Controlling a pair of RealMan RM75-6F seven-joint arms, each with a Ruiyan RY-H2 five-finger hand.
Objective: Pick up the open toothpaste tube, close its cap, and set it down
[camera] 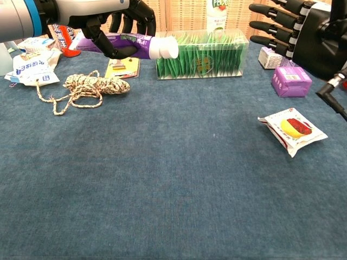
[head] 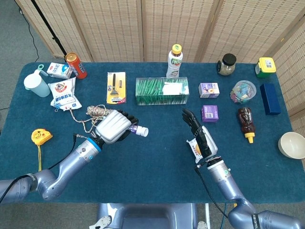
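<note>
My left hand (head: 116, 127) (camera: 111, 24) grips a purple toothpaste tube (camera: 122, 45) and holds it level above the table, its white cap (head: 142, 131) (camera: 164, 47) pointing toward my right side. The cap looks seated on the tube's end. My right hand (head: 199, 137) (camera: 303, 32) hovers open over the table's middle right, fingers (camera: 271, 25) spread and pointing toward the tube, a gap of bare cloth between them. It holds nothing.
A coiled rope (camera: 89, 85) lies under and left of the tube. Behind stands a clear box of green sachets (head: 162, 90) (camera: 201, 55). A small fruit-print packet (camera: 293, 130) lies below my right hand, a purple box (head: 209, 113) (camera: 291, 81) beside it. Bottles, jars and a bowl (head: 292, 144) line the far and right edges.
</note>
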